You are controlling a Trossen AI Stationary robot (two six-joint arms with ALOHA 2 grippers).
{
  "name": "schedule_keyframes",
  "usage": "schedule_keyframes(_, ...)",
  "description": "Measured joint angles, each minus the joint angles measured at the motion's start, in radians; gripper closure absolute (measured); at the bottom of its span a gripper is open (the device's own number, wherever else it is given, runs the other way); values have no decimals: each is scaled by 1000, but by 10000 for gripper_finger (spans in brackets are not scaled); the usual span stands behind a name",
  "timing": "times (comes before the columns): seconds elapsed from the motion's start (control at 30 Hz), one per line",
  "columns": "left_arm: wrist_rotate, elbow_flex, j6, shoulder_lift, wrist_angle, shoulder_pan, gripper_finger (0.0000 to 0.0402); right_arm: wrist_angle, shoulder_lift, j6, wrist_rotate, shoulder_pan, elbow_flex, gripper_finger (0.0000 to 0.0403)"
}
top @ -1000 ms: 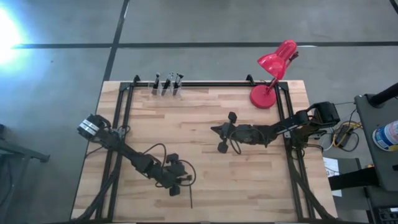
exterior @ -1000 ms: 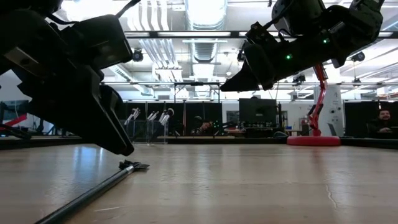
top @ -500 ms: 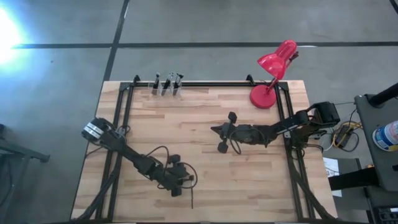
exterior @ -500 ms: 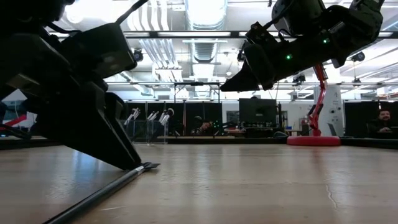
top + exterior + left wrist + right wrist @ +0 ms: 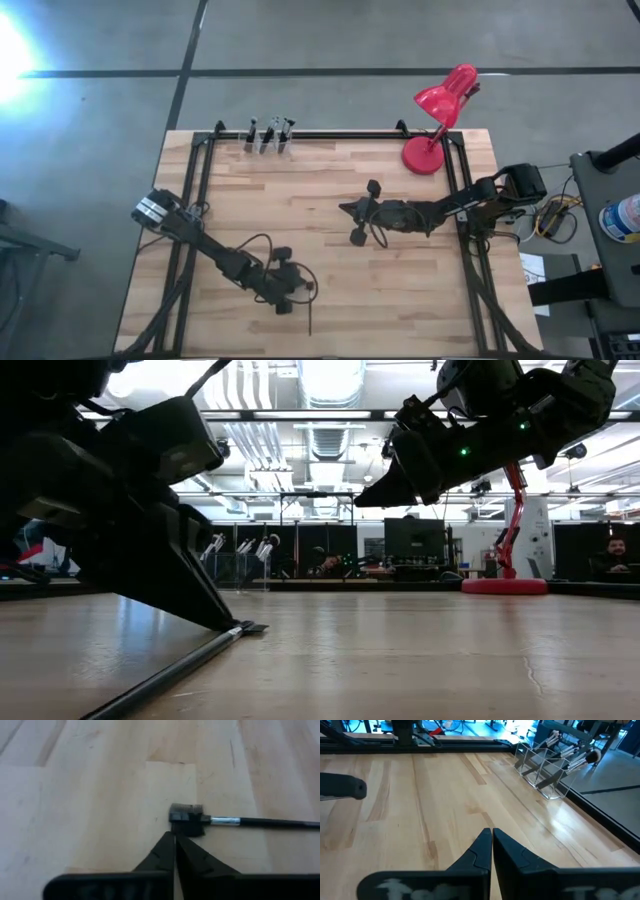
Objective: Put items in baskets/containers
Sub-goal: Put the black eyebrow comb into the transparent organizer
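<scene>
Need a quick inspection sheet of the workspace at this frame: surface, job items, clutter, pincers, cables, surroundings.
Surface: wooden table, black frame rails along its edges.
Job's things: one brush lying flat near the front edge, comb-like head at the left pincer's tips; clear organizer at the far edge with several brushes standing in it.
Clutter: red desk lamp at the far right corner.
Pincers: left pincer shut, tips down at the brush head; right pincer shut, above mid-table, holding nothing.
Cables: loops on both arms; a bundle off the table's right edge.
Surroundings: lab room, a seated person at far right.
</scene>
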Motion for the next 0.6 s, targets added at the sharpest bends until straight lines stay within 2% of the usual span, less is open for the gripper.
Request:
schedule_keyframes(0.13, -59, -2, 34, -32, -37, 0, 400, 0, 0, 0, -20, 0, 0, 394)
schedule_keyframes(0.27, -111, -44, 38, -76, -39, 0, 401, -1, 0, 0, -191, 5, 0, 394)
schedule_keyframes(0.33, -113, -89, 29, -86, 9, 0, 401, -1, 0, 0, -240, 23, 3, 394)
schedule_keyframes(0.4, -85, -139, 29, -88, 119, 1, 401, 0, 7, -1, -242, 46, 12, 394)
schedule_keyframes(0.5, 16, -165, 11, -75, 270, 0, 400, 0, 24, -3, -239, 70, 24, 394)
schedule_keyframes(0.6, 63, -123, 55, -58, 254, -4, 388, -1, 43, -7, -237, 84, 30, 394)
